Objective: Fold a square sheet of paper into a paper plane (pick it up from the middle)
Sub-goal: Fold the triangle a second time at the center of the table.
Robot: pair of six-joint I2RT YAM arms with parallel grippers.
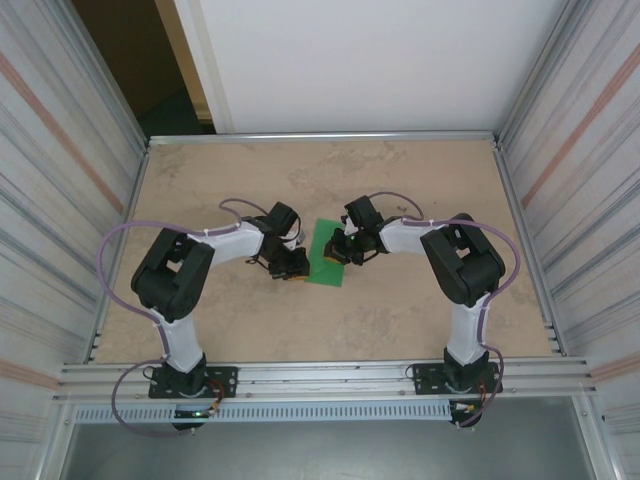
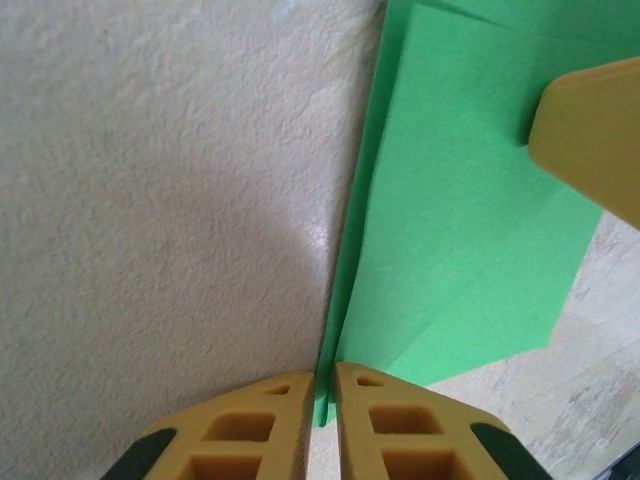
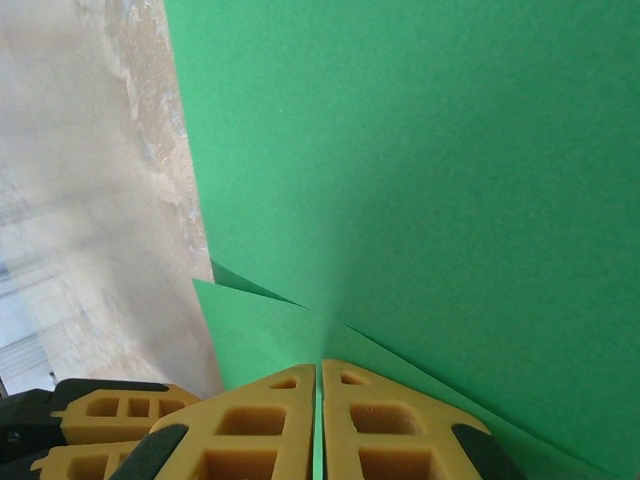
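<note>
The square sheet of paper (image 1: 328, 256) is bright green and sits mid-table between both arms, folded over into layers. My left gripper (image 1: 297, 268) is partly open around its left edge; in the left wrist view the thin green edge (image 2: 345, 290) runs into the partly open jaws of that gripper (image 2: 325, 376). My right gripper (image 1: 346, 250) is shut on the sheet from the right. Its wrist view has the paper (image 3: 420, 170) rising in front, with a creased flap (image 3: 260, 335) running into the gripper (image 3: 319, 366). No finished paper plane is in view.
The beige tabletop (image 1: 400, 330) has a metal rail along its near edge (image 1: 320, 375) and corrugated walls on both sides. One yellow fingertip of the right gripper (image 2: 595, 130) rests over the paper. The left gripper's fingers (image 3: 100, 425) sit at the lower left.
</note>
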